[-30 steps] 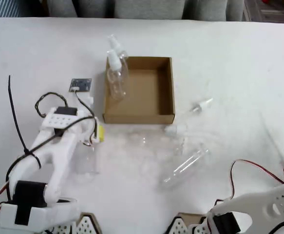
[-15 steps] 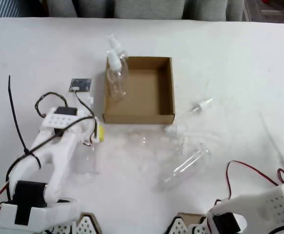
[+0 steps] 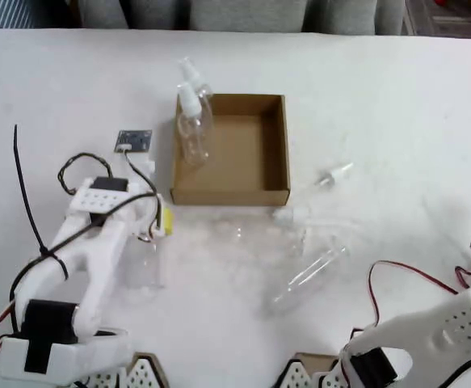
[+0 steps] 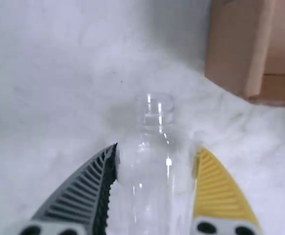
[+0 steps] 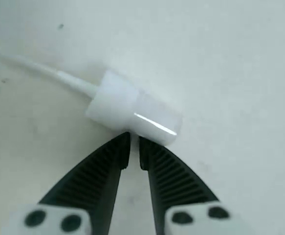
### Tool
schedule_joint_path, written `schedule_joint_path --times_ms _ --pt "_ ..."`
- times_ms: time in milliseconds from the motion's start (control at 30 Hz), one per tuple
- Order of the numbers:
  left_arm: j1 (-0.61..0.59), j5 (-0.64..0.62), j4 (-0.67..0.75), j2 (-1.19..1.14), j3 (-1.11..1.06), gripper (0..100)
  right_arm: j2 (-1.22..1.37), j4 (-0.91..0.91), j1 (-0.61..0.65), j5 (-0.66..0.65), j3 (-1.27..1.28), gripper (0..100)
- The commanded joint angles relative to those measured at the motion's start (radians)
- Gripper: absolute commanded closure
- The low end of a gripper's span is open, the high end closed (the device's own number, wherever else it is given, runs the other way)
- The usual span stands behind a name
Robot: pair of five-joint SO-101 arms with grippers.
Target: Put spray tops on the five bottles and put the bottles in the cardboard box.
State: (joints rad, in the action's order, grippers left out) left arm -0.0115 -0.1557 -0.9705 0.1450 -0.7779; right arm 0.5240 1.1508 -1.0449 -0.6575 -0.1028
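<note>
Clear plastic bottle with an open neck (image 4: 158, 115) lies on its side on the white desk (image 3: 380, 97) near the front left corner of the brown cardboard box (image 3: 229, 196); the left gripper (image 4: 156, 149) clamps its body from both sides. Two capped clear bottles (image 3: 193, 129) stand at the far left corner of the box, inside or outside I cannot tell; another clear bottle (image 3: 308, 275) lies on its side in front of the box. Right gripper (image 5: 134, 139) is almost closed with nothing between the jaws; its tips are at a white spray top (image 5: 132, 110) lying on the desk.

I judge the bottles light, thin-walled and slippery, so a gentle hold at mid body suits them; the spray top is small with a thin tube, better taken at its collar. The box walls are edges to lift over; the desk right of the box seems to give room for moving.
</note>
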Motion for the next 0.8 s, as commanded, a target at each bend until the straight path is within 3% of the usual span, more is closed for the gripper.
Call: schedule_joint_path --times_ms 0,433,767 --pt "-0.013 0.009 0.021 0.039 0.005 98 0.050 0.031 0.013 0.015 -0.157 97.9" --pt "-0.013 0.009 0.021 0.039 0.005 98 0.349 0.302 0.008 0.071 -0.802 97.9" --pt "-0.013 0.009 0.021 0.039 0.005 98 0.584 0.328 0.050 0.092 -1.128 98.1"
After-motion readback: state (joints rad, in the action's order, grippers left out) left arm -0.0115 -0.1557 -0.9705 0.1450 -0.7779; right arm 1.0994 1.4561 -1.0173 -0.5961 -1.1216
